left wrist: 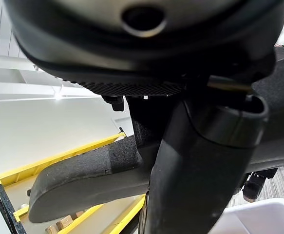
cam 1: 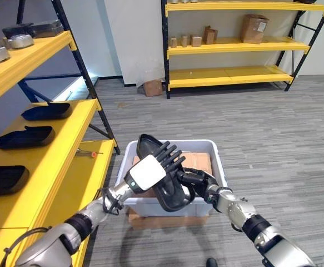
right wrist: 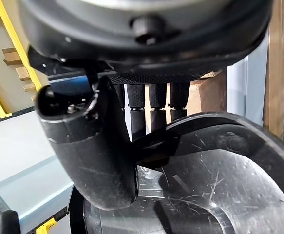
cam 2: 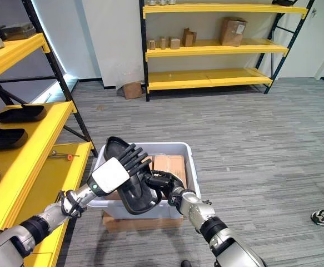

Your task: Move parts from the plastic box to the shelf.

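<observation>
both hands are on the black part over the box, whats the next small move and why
Probably close the left hand on the black part, then open the right hand to let it go. Only the right hand grips it above the plastic box, and similar black parts lie on the yellow shelf on the left.

Floor: grey striped carpet [cam 1: 262, 128].
Wall: white [cam 1: 134, 33], at 12 o'clock.
Far rack: yellow shelves [cam 1: 228, 47], at 1 o'clock, holding cardboard boxes [cam 1: 254, 28].
Light: bright patch [cam 1: 67, 89] at 10 o'clock.

Left hand [cam 1: 150, 169] open and right hand [cam 1: 198, 179] curled, close together
</observation>
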{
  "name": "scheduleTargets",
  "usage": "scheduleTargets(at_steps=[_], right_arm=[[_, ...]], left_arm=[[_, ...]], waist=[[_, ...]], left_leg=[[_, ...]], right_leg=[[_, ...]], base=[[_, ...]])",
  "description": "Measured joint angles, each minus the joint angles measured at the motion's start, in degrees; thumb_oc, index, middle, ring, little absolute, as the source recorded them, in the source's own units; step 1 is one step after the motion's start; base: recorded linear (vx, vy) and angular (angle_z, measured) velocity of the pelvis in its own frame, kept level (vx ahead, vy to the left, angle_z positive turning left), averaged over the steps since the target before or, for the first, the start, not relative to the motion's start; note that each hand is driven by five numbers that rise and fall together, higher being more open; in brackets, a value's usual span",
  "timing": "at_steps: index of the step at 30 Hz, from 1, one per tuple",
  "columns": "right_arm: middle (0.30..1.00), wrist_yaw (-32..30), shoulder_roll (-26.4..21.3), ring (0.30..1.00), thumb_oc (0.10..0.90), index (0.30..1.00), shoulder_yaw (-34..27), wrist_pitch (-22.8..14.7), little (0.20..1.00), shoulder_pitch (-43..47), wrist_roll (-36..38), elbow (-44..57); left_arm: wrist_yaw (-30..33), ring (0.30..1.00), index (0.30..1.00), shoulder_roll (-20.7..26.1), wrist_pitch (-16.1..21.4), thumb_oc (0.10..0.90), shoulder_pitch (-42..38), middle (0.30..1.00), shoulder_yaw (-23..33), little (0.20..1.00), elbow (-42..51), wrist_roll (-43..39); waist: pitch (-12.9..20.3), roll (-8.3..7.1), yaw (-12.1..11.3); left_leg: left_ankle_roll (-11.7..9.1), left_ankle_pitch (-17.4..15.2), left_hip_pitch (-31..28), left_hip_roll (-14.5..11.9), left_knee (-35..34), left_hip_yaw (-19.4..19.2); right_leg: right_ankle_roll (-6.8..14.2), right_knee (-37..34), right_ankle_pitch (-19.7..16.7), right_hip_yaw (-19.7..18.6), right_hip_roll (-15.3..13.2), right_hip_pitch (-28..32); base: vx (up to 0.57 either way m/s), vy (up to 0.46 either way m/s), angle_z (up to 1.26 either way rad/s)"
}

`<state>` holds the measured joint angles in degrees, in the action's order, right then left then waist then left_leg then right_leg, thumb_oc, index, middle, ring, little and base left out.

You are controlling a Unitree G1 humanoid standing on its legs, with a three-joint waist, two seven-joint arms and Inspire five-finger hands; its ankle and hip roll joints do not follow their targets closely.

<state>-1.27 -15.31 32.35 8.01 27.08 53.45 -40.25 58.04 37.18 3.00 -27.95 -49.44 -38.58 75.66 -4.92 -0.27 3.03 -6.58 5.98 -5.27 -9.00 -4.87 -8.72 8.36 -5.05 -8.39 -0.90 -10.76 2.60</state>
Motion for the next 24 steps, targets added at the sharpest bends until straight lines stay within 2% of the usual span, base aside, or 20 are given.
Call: scheduleTargets(at_steps=[4, 16, 18, 19, 20, 21, 24], right_arm=[[0.3, -0.3, -0.47, 0.3, 0.4, 0.3, -0.1, -0.01, 0.3, 0.0, 0.11, 0.0], [0.3, -0.93, -0.93, 0.3, 0.4, 0.3, -0.76, 0.02, 0.3, -0.64, 1.33, -0.25], [0.3, -0.86, -0.93, 0.3, 0.4, 0.3, -0.75, 0.02, 0.3, -1.34, 1.31, -0.24], [0.3, -0.68, -0.92, 0.3, 0.4, 0.3, -0.74, 0.02, 0.3, -1.76, 1.31, -0.24], [0.3, -0.41, -0.86, 0.3, 0.4, 0.3, -0.67, 0.02, 0.3, -2.2, 1.32, -0.24], [0.3, -0.16, -0.77, 0.3, 0.4, 0.3, -0.65, 0.02, 0.3, -2.54, 1.32, -0.24], [0.3, 0.32, -0.8, 0.3, 0.4, 0.3, -1.14, -0.02, 0.3, -2.95, 1.84, -0.24]], left_arm=[[-0.88, 1.0, 1.0, -0.55, 0.23, 0.9, 0.0, 1.0, -0.13, 1.0, 0.07, -0.01], [-2.26, 1.0, 1.0, -2.56, 5.13, 0.9, 1.61, 1.0, -0.65, 1.0, 1.18, -2.77], [-2.3, 1.0, 1.0, -2.41, 7.24, 0.9, 1.72, 1.0, -0.4, 1.0, 1.76, -3.15], [-2.38, 0.94, 0.94, -2.2, 8.39, 0.857, 1.92, 0.94, -0.02, 0.94, 2.54, -3.48], [-2.49, 0.451, 0.451, -1.87, 9.89, 0.508, 2.09, 0.451, 0.19, 0.451, 3.61, -4.22], [-2.63, 0.3, 0.3, -1.6, 11.58, 0.4, 2.16, 0.3, 0.21, 0.3, 4.61, -5.38], [-4.25, 0.3, 0.3, -0.55, 14.33, 0.4, 2.24, 0.3, 0.24, 0.3, 6.12, -5.91]], waist=[[0.12, -0.19, 0.06], [0.55, -0.86, 0.03], [0.65, -1.02, -0.09], [0.67, -1.06, -0.11], [0.69, -1.09, -0.16], [0.69, -1.09, -0.17], [0.69, -1.1, -0.07]], left_leg=[[-0.01, 0.01, -0.07, 0.01, 0.0, -0.02], [0.0, 0.03, -0.08, 0.01, 0.0, -0.01], [0.0, 0.03, -0.08, 0.01, 0.0, 0.01], [0.0, 0.03, -0.06, 0.01, 0.0, 0.02], [0.0, 0.03, -0.05, 0.01, 0.0, 0.06], [0.0, 0.03, -0.04, 0.01, 0.0, 0.09], [0.0, 0.03, -0.05, 0.0, 0.0, 0.12]], right_leg=[[0.02, 0.02, -0.03, -0.03, 0.0, 0.04], [0.0, 0.02, -0.04, -0.03, 0.0, 0.04], [-0.01, 0.01, -0.03, -0.02, 0.0, 0.05], [-0.01, 0.01, -0.03, -0.02, 0.0, 0.05], [-0.01, 0.01, -0.03, 0.0, 0.0, 0.06], [-0.01, 0.01, -0.03, 0.01, 0.0, 0.08], [-0.02, -0.07, -0.02, 0.03, 0.0, 0.08]], base=[[0.0, 0.0, 0.0], [0.0, 0.0, 0.0], [0.0, 0.0, 0.0], [0.0, 0.0, 0.0], [0.0, 0.0, 0.0], [0.0, 0.0, 0.0], [0.0, 0.0, 0.0]])
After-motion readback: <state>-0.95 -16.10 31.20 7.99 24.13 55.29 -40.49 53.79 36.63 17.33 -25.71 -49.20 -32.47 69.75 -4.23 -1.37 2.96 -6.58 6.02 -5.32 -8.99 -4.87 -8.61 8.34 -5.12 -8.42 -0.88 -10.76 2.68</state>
